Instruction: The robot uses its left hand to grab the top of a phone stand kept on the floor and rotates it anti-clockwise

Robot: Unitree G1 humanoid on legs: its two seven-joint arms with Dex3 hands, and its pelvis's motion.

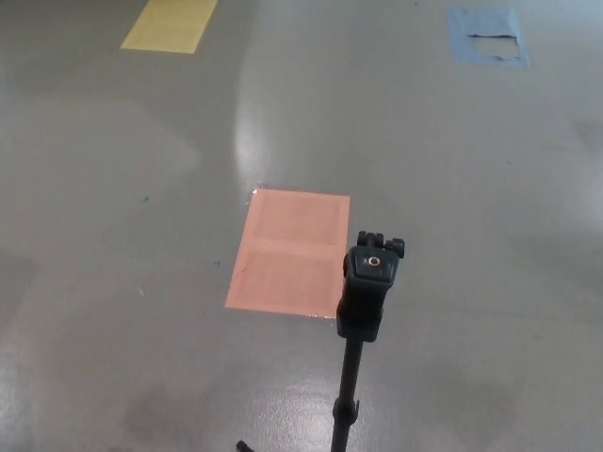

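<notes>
A grey, glossy floor [113, 188] fills the head view, with a broad streak of glare running down its middle. No hand of the robot shows, left or right, so whether the fingers are spread or pressed together cannot be told from here.

The phone stand [363, 311] rises from the bottom edge, just right of centre: a thin black pole topped by a chunky black clamp head [374, 266] with a small round fitting on its upper face. One tip of a foot shows at the lower edge; the rest of the base is out of frame. The top is untouched, so the grasp is not yet made.

The stand looks tall and narrow. A grip landing off-centre, or a twist with sideways push, could tip it. On so smooth a floor the whole base might slide round with the turn.

Just behind the head lies a salmon-pink rectangle [287, 254]. Far off are a yellow patch [170, 24] at upper left and a torn blue patch [485, 33] at upper right
</notes>
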